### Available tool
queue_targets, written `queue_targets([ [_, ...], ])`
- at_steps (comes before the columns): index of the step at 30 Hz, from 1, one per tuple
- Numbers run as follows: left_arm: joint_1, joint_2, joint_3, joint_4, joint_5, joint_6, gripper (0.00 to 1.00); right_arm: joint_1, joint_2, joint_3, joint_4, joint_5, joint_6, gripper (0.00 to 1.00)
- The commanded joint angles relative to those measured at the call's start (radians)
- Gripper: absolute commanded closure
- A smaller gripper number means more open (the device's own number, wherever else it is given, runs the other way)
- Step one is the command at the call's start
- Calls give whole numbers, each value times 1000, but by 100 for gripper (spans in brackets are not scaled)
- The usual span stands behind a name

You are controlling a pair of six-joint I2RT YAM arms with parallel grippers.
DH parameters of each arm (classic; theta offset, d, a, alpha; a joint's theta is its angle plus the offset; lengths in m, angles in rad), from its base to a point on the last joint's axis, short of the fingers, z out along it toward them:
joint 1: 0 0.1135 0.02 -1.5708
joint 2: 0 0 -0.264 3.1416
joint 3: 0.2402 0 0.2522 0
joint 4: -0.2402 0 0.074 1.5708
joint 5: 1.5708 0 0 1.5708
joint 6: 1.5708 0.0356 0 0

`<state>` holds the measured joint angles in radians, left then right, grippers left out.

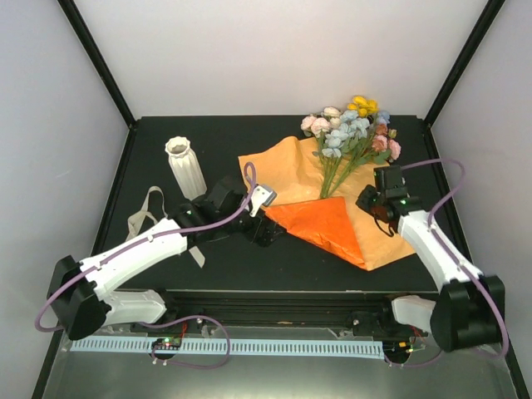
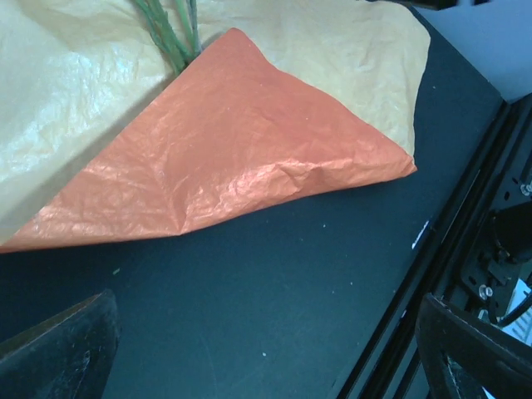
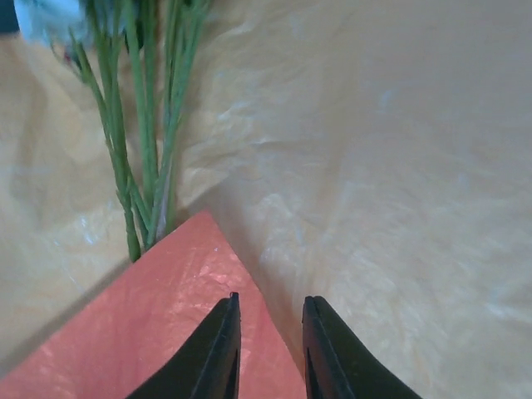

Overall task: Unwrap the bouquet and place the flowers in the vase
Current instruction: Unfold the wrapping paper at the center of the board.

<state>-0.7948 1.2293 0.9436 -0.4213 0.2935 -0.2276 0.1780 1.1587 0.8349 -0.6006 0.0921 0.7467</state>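
On the dark counter [image 1: 208,133] the bouquet [image 1: 283,166] lay mid-right, its orange paper spread flat with one bright flap [image 1: 328,224] folded over the stem ends. The flowers [image 1: 353,129] fanned backward, and the vase [image 1: 186,166] stood upright, well apart to the left. The paper looked thin and crinkly, best pinched at the flap's tip. The left fingers [image 2: 58,349] gaped empty. The right fingers [image 3: 216,349] hovered narrowly parted over the flap's edge, grasping nothing.

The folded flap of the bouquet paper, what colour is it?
Bright orange flap, paler tan paper beneath; left wrist view shows it best.
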Motion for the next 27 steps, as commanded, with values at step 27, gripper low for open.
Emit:
queue_targets([
  [27, 6, -162, -69, -111, -76, -15, 1, -80, 346, -197, 513, -902, -299, 51],
])
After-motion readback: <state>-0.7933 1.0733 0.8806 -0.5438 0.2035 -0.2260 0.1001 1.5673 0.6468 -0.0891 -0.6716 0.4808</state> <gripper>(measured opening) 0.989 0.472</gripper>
